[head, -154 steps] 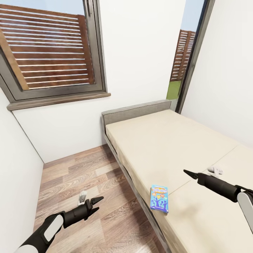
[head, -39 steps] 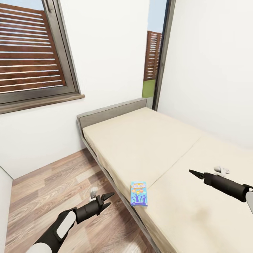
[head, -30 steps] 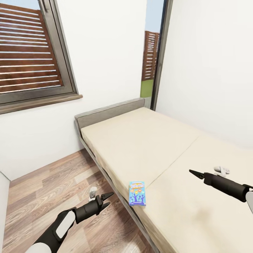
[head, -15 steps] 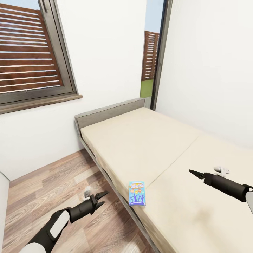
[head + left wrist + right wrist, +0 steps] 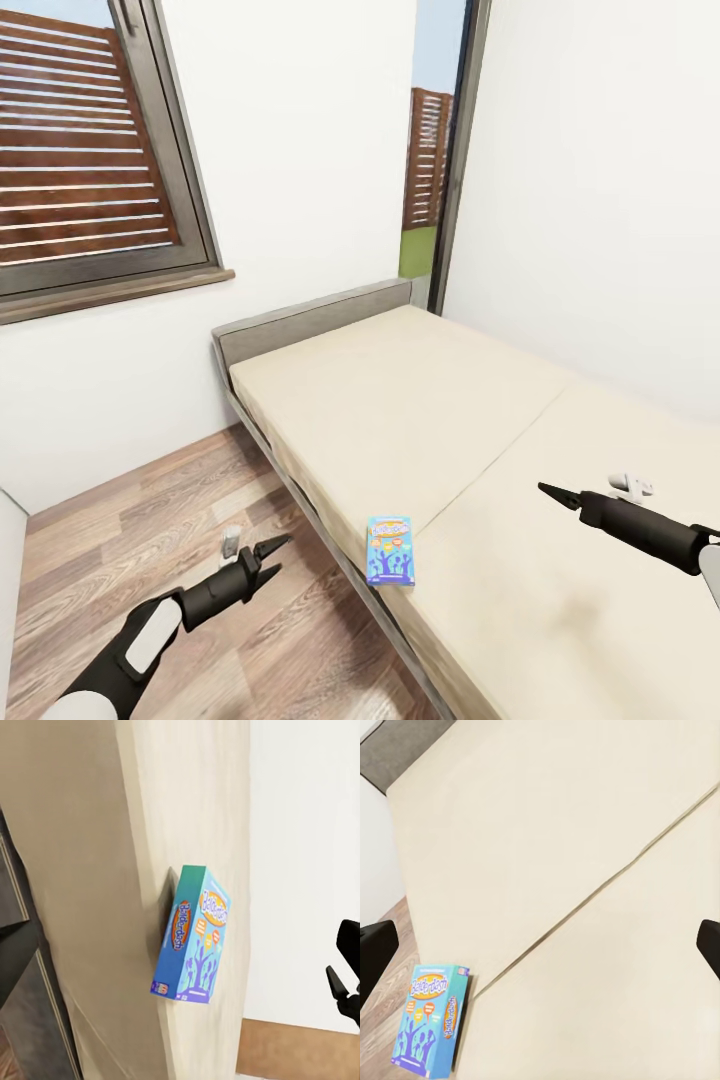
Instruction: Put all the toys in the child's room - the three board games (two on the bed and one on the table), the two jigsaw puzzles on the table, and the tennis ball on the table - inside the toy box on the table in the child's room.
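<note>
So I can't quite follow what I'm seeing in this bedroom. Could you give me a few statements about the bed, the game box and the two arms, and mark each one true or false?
1. A blue board game lies on the bed near its edge. True.
2. The left gripper is clamped on the blue board game. False: it hangs over the wooden floor beside the bed, jaws apart and holding nothing.
3. The right gripper is over the mattress. True.
4. The blue board game stands upright against the headboard. False: it lies flat, far from the headboard.
5. A yellow tennis ball rests beside the game. False: the mattress around it is bare.
</note>
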### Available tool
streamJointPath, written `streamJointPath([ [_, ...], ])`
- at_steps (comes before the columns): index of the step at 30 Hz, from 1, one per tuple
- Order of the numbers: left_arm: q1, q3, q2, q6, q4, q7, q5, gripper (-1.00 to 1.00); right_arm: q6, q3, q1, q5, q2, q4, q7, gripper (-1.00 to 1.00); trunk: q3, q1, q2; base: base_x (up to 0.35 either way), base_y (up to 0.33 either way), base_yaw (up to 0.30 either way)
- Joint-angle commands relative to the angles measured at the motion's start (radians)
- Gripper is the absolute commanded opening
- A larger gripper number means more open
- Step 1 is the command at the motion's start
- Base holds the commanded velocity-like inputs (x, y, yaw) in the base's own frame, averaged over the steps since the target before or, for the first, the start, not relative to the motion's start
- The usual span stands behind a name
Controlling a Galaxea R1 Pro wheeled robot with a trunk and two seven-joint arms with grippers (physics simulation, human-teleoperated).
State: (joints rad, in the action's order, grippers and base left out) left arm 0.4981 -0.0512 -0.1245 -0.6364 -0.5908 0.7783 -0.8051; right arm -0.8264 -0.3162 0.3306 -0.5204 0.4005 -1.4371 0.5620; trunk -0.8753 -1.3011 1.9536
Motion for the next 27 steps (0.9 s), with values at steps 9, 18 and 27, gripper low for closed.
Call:
streamJointPath([
  [9, 0.0, -0.016, -0.008, -0.006, 0.0, 0.001, -0.003, 1.0, -0.007, -0.001, 0.001, -0.001, 0.0, 0.0, 0.003, 1.0, -0.001, 0.0, 0.0, 0.0, 0.0, 0.0],
  [18, 0.0, -0.02, -0.011, -0.006, 0.0, 0.001, -0.003, 1.0, -0.007, -0.001, 0.001, -0.001, 0.0, 0.0, 0.003, 1.0, -0.001, 0.0, 0.0, 0.0, 0.0, 0.0],
  [27, 0.0, -0.02, -0.012, -0.006, 0.001, 0.001, -0.003, 1.0, -0.007, -0.001, 0.001, -0.001, 0.0, 0.0, 0.003, 1.0, -0.001, 0.0, 0.0, 0.0, 0.0, -0.034],
])
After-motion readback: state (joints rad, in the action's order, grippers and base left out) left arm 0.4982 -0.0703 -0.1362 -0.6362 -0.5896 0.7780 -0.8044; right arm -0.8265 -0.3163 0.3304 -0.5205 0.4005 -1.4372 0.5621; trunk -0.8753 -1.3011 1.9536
